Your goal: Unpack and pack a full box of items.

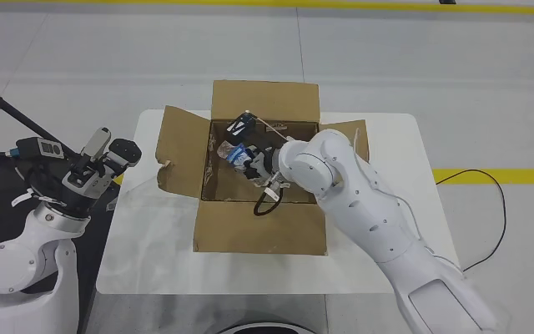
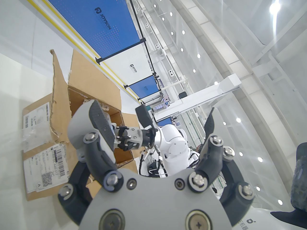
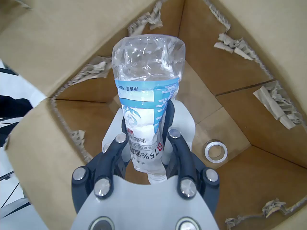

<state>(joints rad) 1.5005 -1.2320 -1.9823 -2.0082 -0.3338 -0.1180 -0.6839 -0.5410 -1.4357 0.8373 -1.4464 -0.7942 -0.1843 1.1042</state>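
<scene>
The right pincer [image 3: 146, 120] pinches a clear bottle [image 3: 147, 72] in the open box [image 1: 259, 230] on the worktop [image 1: 392, 142], above a metal ring [image 3: 215, 151] on the box floor. The left pincer [image 2: 153, 111] is spread, off the worktop's left edge.

Bottle [image 3: 146, 92] neck hidden behind right pincer [image 3: 147, 118]; box [image 3: 227, 77] floor partly cut off.
</scene>
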